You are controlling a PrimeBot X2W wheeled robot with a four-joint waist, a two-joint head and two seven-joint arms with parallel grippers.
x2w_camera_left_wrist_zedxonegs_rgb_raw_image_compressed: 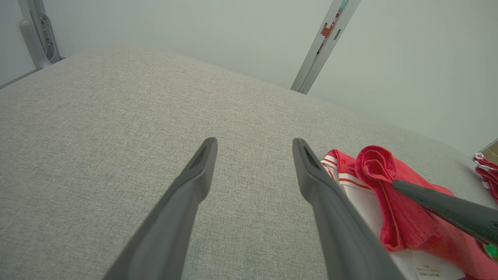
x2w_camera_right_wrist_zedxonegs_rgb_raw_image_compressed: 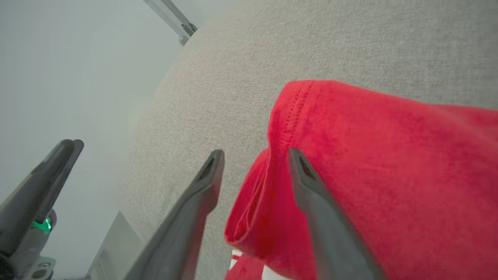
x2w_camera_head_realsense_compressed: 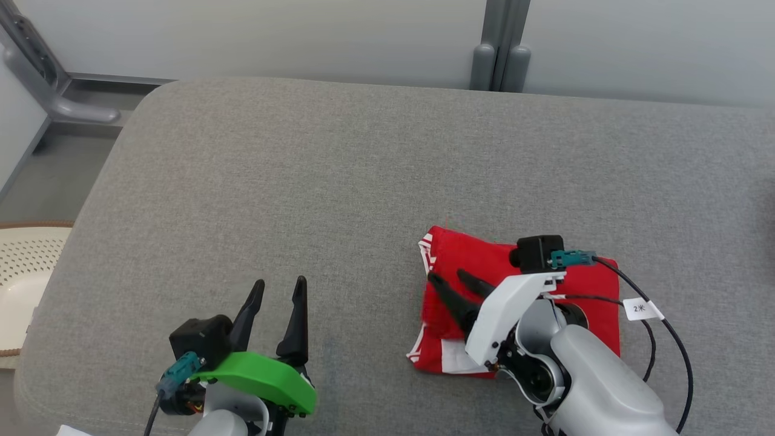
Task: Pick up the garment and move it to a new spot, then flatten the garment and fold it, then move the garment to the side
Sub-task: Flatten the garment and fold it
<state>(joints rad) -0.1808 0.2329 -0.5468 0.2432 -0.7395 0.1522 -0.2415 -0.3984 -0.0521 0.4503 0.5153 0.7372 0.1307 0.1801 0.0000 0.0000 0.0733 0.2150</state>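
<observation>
Limpness favours pinching the folded red-and-white fabric garment (x2w_camera_head_realsense_compressed: 475,251) at the hemmed fold that the right gripper (x2w_camera_head_realsense_compressed: 447,275), fingers parted, straddles, seemingly without gripping.

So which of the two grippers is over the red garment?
The right gripper, on the white mount, open over the folded red garment. The left gripper, green mount, is above bare grey cushion.

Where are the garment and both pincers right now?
garment (x2w_camera_head_realsense_compressed: 478,257), head view, bare red top layer of the fold.
right pincer (x2w_camera_head_realsense_compressed: 446,274), head view, midway between its fingertips, over the garment.
left pincer (x2w_camera_head_realsense_compressed: 280,280), head view, midway between its open fingertips.
</observation>
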